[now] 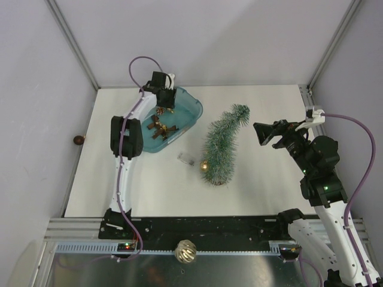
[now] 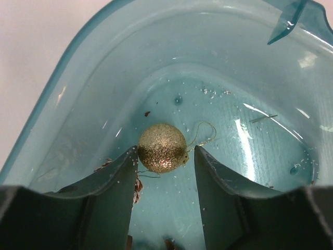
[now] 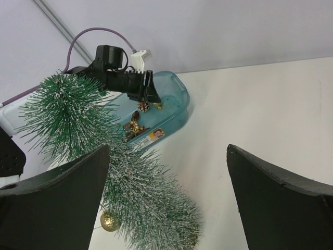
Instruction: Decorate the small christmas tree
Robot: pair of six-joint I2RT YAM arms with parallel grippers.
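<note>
The right gripper (image 3: 167, 150) is held wide open with nothing in it, beside the tree (image 1: 222, 146) in the middle of the table (image 1: 269, 179). Farther back, in the tub (image 1: 190, 106), the left gripper (image 2: 165, 152) is set half open around a gold ball (image 2: 162, 148) — a small gap is seen, so the ball is not gripped.

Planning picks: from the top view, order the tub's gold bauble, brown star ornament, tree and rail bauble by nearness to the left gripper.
1. gold bauble, between the fingers of the left gripper
2. brown star ornament, middle of the teal tub
3. small christmas tree, table centre
4. rail bauble, near edge
</note>
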